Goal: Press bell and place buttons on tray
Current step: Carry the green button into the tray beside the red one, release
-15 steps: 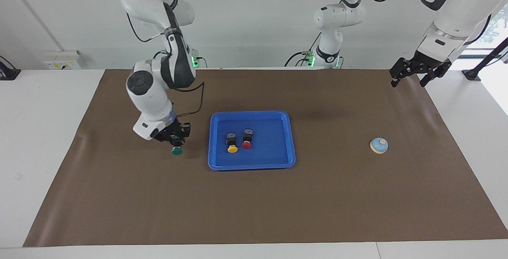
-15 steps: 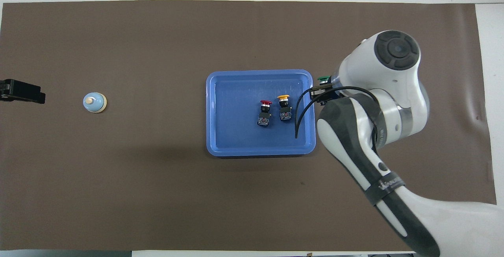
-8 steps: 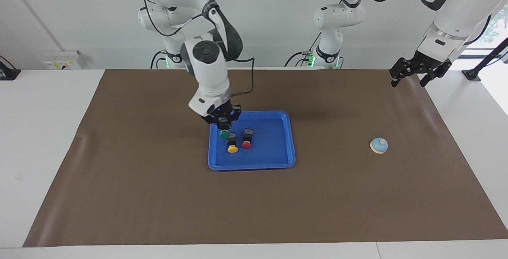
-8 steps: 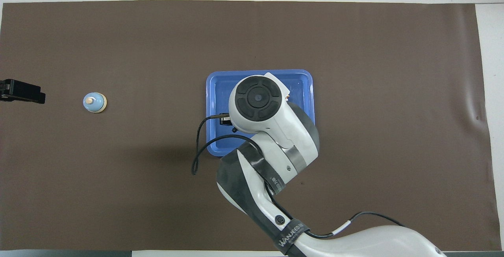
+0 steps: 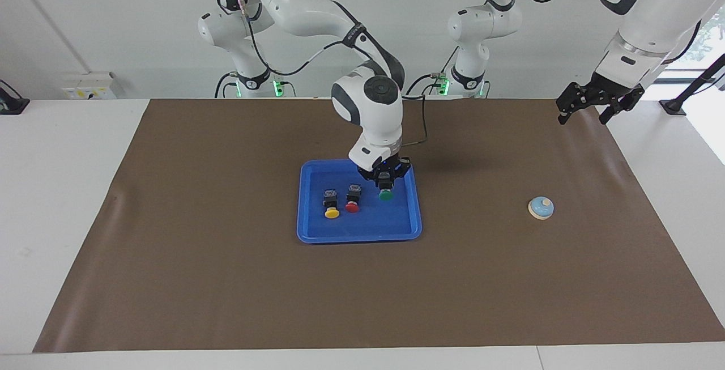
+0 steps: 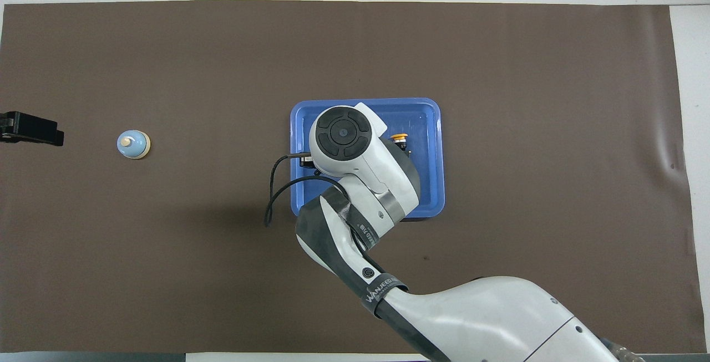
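Observation:
The blue tray [image 5: 362,229] lies mid-table, also in the overhead view [image 6: 432,184]. The yellow button [image 5: 331,204] and the red button [image 5: 353,199] lie in it side by side. My right gripper [image 5: 386,181] is shut on the green button [image 5: 386,194] and holds it low over the tray, beside the red button toward the left arm's end. In the overhead view the right arm covers the red and green buttons; only the yellow button [image 6: 399,139] shows. The bell [image 5: 541,207] [image 6: 133,144] stands toward the left arm's end. My left gripper [image 5: 589,110] [image 6: 30,129] waits open, raised over that end.
A brown mat [image 5: 226,279] covers the table, with bare white table [image 5: 56,188] around it. The left arm's base [image 5: 470,75] stands at the robots' edge. The right arm's black cable [image 6: 274,184] hangs over the tray's edge.
My right gripper has carried the green button from the mat beside the tray, across the yellow and red buttons, to the tray's part toward the left arm's end. The left arm has not moved.

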`<state>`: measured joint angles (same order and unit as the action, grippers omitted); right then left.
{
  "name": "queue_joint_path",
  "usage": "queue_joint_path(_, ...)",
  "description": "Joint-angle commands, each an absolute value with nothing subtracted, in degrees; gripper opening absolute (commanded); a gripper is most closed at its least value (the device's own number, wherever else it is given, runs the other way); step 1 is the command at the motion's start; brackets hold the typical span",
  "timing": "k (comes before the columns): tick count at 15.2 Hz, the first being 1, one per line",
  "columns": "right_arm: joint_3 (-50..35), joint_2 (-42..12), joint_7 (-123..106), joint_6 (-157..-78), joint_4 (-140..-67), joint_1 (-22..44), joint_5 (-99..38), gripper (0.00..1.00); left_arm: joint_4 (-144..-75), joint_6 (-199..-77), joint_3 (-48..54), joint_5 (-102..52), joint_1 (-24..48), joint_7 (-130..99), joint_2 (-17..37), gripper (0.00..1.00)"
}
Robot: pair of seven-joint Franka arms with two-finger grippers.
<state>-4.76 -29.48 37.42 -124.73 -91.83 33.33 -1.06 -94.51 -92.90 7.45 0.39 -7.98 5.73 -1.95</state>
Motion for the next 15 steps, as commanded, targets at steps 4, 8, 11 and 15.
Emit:
queue_joint_path(4,-5.3,-27.8,37.5,-130.9,-98.8,32.3,-1.1,0.00,-96.0,-93.2,7.1,0.0,-7.9,6.2,-3.3,1.00)
queue_joint_path(8,-5.3,-27.3,37.4,-133.3,-101.0,31.9,-1.1,0.00,-96.0,-93.2,7.1,0.0,-7.9,6.2,-3.3,1.00)
queue_joint_path(11,-5.3,-27.8,37.4,-134.2,-101.2,31.7,-1.1,0.75,-96.0,-93.2,7.1,0.0,-7.9,6.2,-3.3,1.00)
queue_joint_path(15,-5.2,-28.0,37.4,-123.3,-92.2,31.7,-0.6,1.00,-96.0,-93.2,7.0,0.0,-7.9,6.2,-3.3,1.00)
